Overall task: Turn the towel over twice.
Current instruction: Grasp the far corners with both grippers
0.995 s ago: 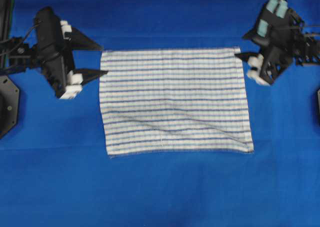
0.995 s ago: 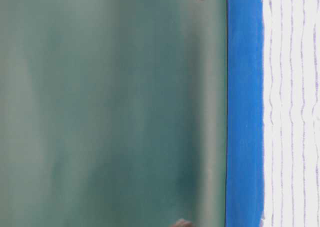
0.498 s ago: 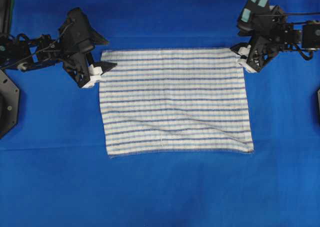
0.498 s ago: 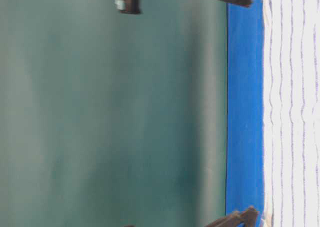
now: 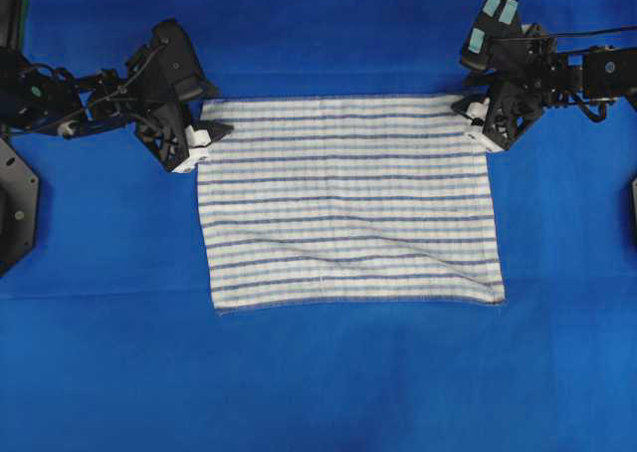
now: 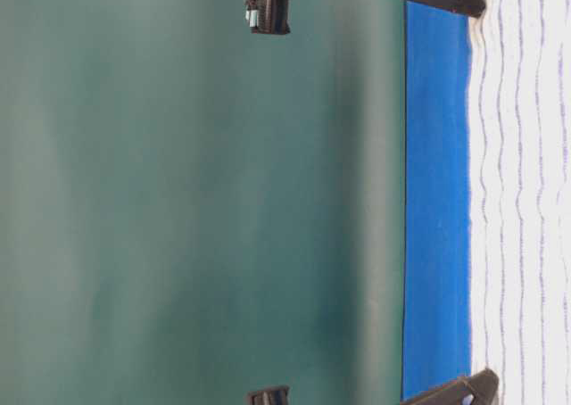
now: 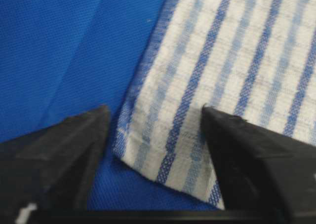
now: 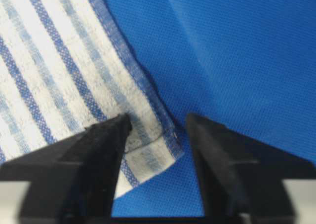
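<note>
Item: towel (image 5: 348, 201), striped white cloth, lying flat and spread on the blue surface (image 5: 318, 382), one diagonal crease toward the edge farthest from both end effectors. Left end effector (image 5: 204, 133): jaws spread, straddling the towel's near corner, which lies between the fingers (image 7: 247, 160) unpinched. Right end effector (image 5: 476, 115): jaws spread likewise, the opposite corner between its fingers (image 8: 94, 155), not gripped. Placement judged preparatory: both stand at adjacent corners of one edge so the cloth can be lifted evenly and flipped. Containers: none present.
</note>
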Robot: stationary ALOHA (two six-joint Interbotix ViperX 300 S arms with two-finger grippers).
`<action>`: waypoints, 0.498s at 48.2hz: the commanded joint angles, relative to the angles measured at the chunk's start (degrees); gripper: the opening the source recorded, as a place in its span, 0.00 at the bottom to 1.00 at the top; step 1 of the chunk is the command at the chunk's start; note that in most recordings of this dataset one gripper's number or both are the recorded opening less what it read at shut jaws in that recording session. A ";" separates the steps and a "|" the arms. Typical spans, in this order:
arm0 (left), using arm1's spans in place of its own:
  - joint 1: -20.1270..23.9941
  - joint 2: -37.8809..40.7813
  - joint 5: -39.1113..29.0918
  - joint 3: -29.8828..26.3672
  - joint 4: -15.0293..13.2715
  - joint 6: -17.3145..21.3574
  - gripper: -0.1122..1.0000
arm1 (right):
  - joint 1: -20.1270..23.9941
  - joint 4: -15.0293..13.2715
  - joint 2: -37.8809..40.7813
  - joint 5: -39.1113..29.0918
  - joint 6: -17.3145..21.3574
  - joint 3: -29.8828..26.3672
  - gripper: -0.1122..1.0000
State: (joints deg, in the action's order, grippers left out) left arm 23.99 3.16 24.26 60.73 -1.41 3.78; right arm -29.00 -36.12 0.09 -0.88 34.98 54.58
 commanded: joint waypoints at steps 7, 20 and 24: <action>-0.09 -0.18 -4.22 -1.05 -0.09 0.00 0.28 | -0.35 -0.44 0.00 -0.18 -0.18 -0.09 0.25; 0.88 -2.20 -6.24 -1.67 -0.09 0.00 0.12 | -0.35 -0.44 -0.53 -0.62 0.18 -0.18 0.14; 2.11 -4.39 -7.73 -2.29 -0.09 0.00 0.12 | -0.62 -0.44 -1.49 -1.76 0.18 -0.44 0.14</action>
State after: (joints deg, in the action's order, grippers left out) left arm 24.96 1.41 17.40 59.41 -1.41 3.78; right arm -28.83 -36.30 -0.18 -1.23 35.16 54.40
